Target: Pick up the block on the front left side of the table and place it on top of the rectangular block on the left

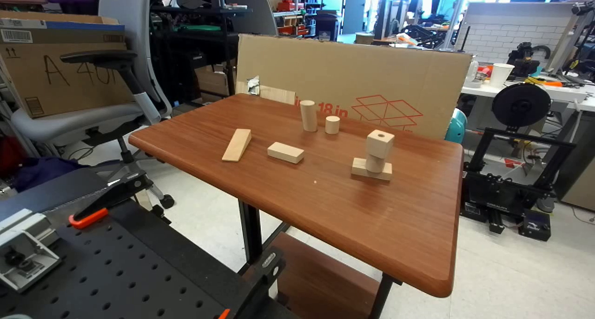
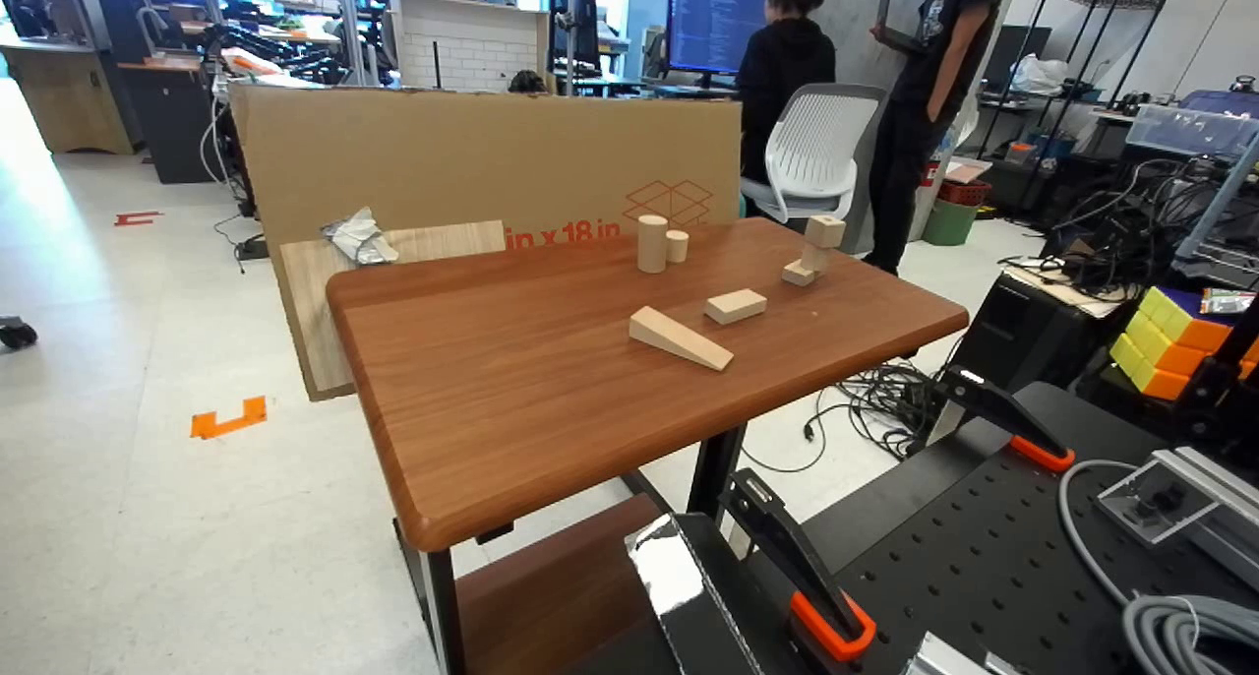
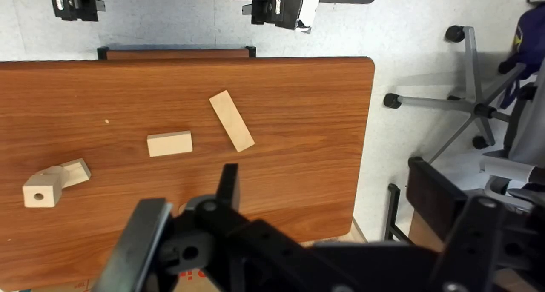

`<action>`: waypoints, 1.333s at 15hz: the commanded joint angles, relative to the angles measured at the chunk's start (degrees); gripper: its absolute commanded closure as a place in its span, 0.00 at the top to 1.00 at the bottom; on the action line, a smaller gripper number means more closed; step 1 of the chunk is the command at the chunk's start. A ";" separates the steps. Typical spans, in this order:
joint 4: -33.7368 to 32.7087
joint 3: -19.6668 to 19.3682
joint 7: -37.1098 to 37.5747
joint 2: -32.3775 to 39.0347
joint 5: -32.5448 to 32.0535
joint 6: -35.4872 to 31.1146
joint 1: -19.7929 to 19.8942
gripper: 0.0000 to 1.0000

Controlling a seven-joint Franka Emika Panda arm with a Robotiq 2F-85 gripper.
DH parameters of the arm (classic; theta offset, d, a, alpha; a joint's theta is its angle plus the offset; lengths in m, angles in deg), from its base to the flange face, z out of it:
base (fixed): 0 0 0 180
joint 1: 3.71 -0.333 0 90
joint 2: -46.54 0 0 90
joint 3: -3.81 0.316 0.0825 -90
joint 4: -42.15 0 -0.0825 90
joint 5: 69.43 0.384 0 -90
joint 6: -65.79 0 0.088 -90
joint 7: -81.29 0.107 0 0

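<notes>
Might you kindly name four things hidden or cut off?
Table: one end cut by the wrist view's left edge.
Stacked cylinder: partly hidden by the cube, wrist view.
Shorter upright cylinder: partly behind the taller one, in an exterior view.
Standing person: head cut by an exterior view's top edge.

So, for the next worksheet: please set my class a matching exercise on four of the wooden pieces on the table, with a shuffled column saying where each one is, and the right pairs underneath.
Pieces
1. wedge-shaped block
2. loose rectangular block
3. cube with a hole
4. taller cylinder

Places
A. on top of the stack
B. nearest of the four to the perforated board
C. standing beside a shorter cylinder
D. flat on the table, between the wedge-shaped block and the stack

Right pairs: 1-B, 2-D, 3-A, 4-C
</notes>
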 commanded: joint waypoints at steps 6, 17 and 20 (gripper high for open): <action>4.90 1.48 -2.80 6.00 -0.70 -12.85 0.59 1.00; 3.36 3.98 -10.15 24.88 -5.83 -27.81 0.62 1.00; 1.15 5.05 -9.45 29.94 -8.09 -32.08 0.88 1.00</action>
